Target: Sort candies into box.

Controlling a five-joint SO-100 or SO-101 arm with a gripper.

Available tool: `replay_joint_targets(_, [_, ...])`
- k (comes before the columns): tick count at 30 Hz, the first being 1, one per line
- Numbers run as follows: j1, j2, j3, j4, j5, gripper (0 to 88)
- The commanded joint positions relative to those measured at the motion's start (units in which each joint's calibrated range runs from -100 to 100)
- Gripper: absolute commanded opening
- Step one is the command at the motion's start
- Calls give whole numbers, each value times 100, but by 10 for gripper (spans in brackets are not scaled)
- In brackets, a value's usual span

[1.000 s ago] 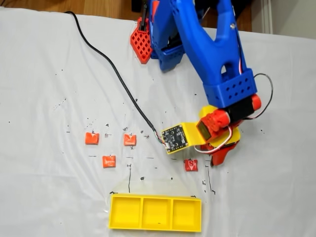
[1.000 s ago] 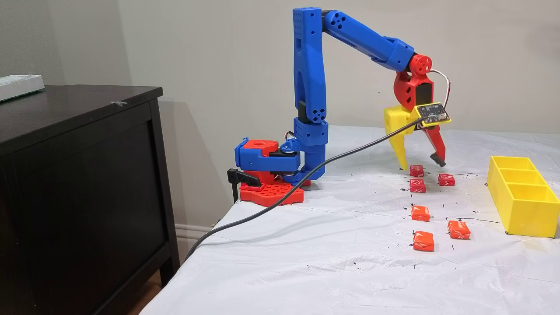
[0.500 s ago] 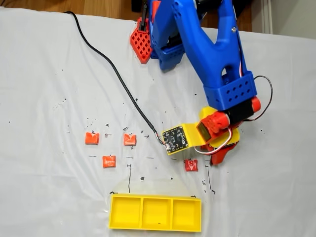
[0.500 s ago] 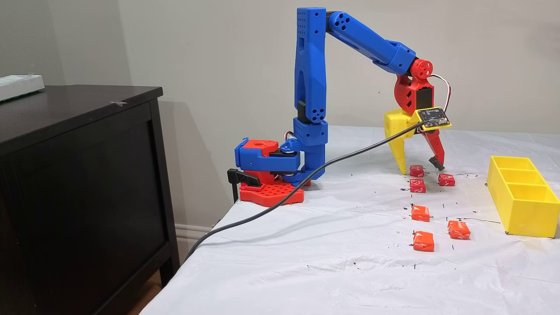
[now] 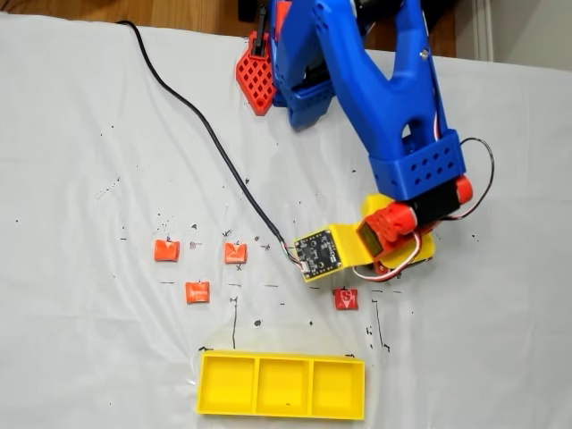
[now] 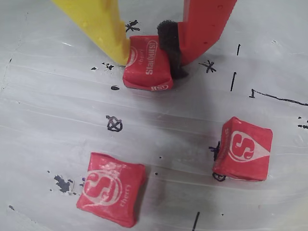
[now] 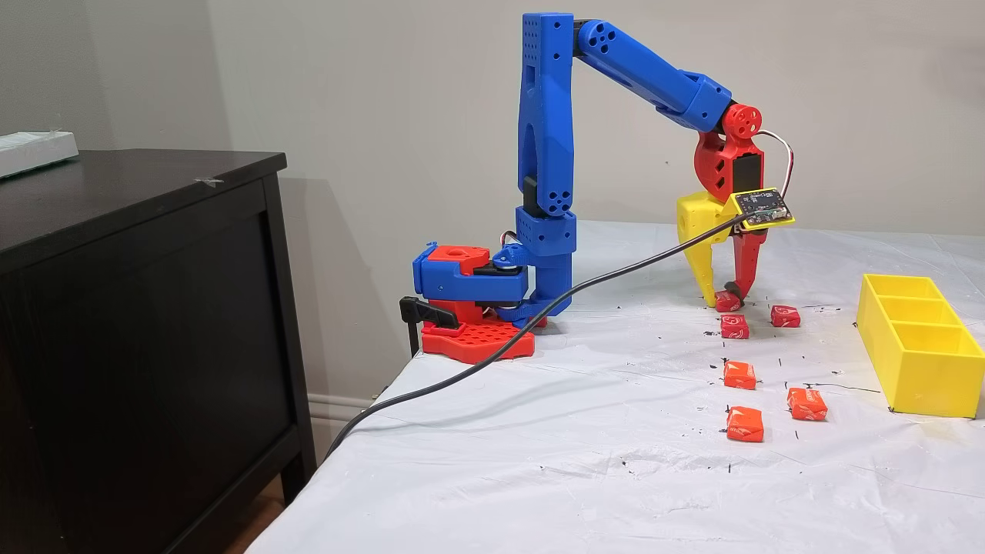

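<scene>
Your gripper (image 6: 150,50) just clamped onto candy (image 6: 147,62) between fingers; still on desk (image 6: 57,110). Lift, carry to box (image 5: 281,386).

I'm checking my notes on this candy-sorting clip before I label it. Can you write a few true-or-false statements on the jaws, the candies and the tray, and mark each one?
1. The gripper has its jaws closed on a candy that sits on the table. True.
2. The yellow tray already holds two candies. False: all three compartments are empty.
3. In the side fixed view, six candies lie on the white cloth. True, counting the gripped one.
4. The gripped candy hangs above the tray. False: it is at cloth level, well apart from the tray.
5. In the wrist view, one finger is yellow and the other red. True.
</scene>
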Motion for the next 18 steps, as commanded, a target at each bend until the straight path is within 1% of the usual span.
replay_joint_targets(1, [177,-1069,-367,271,234,2])
replay_joint_targets(5, [485,-1782,-640,279,396,2])
replay_joint_targets(10, [947,-2053,-1195,181,396,2])
replay_joint_targets(12, [1110,-2036,-1314,25,352,2])
replay_joint_targets(13, [1291,-2019,-1332,-359,278,2])
replay_joint_targets(15, [1463,-1909,-1405,-720,132,2])
replay_joint_targets(18, [1608,-1527,-1741,-859,-83,2])
